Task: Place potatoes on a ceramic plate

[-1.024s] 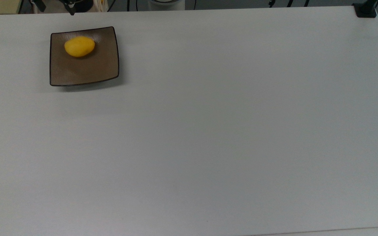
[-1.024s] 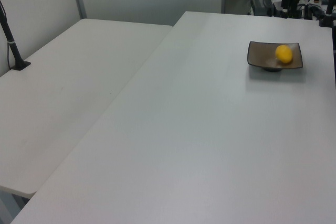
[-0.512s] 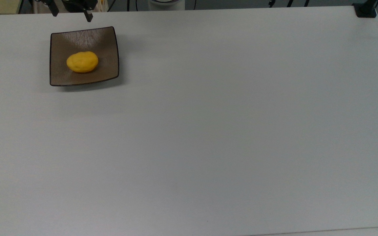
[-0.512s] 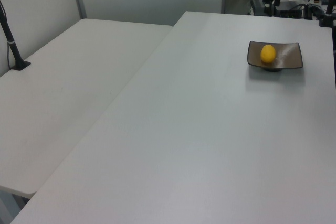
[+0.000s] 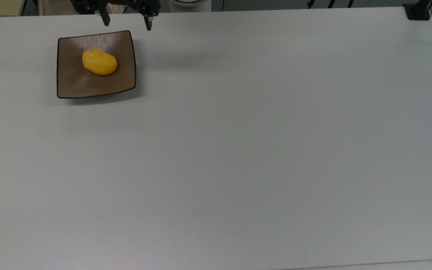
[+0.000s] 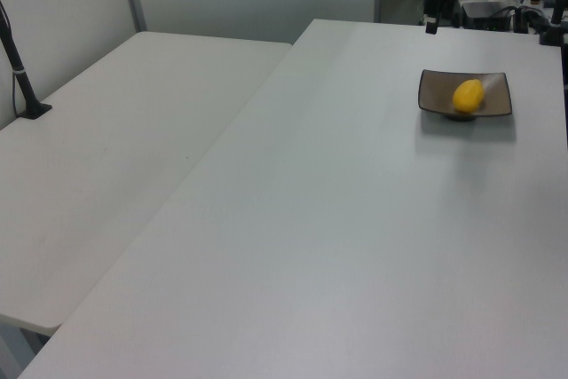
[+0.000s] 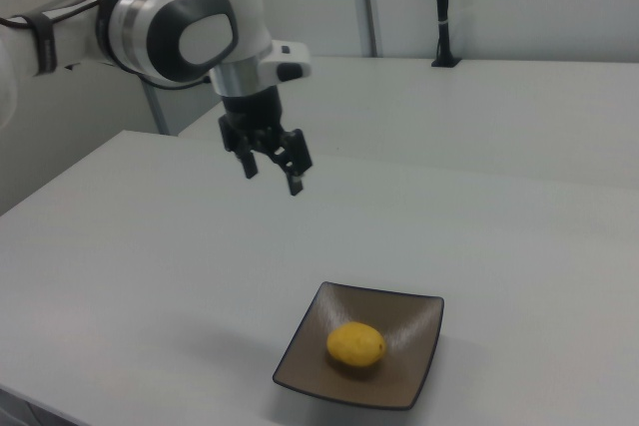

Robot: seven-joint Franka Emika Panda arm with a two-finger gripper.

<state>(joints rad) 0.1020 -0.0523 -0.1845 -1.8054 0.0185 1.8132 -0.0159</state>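
Top view, left to right: a square brown ceramic plate (image 5: 88, 84) rests on the white counter (image 5: 238, 150) near the far left corner, with one yellow potato (image 5: 99, 62) lying on it, near the middle of the dish. Just beyond the plate's far right corner, the gripper (image 5: 126, 21) hangs above the counter, fingers spread wide and holding nothing. Right view: the gripper (image 7: 270, 172) is raised well clear of the plate (image 7: 399, 386), and the potato (image 7: 356, 343) sits near the plate's centre.
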